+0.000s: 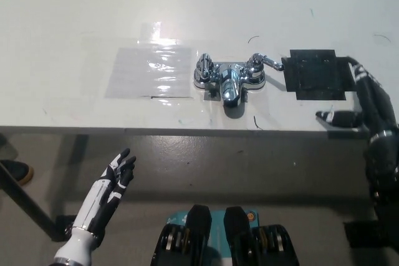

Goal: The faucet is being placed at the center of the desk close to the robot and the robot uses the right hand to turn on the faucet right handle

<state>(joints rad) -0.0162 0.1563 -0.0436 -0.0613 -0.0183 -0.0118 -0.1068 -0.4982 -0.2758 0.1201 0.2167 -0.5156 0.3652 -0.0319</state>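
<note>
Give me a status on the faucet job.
Done: the faucet sits mid-desk, near the front edge. In hand: the right robot hand is open at the desk's right end, beside the black square and clear of the right handle. Left, seemingly: grasping and turning that handle, which no hand touches. The left robot hand rests open below the desk.

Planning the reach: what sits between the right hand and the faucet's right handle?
Head view: only a flat black patch on the desk lies between right hand and handle. Left hand hangs lower left.
</note>
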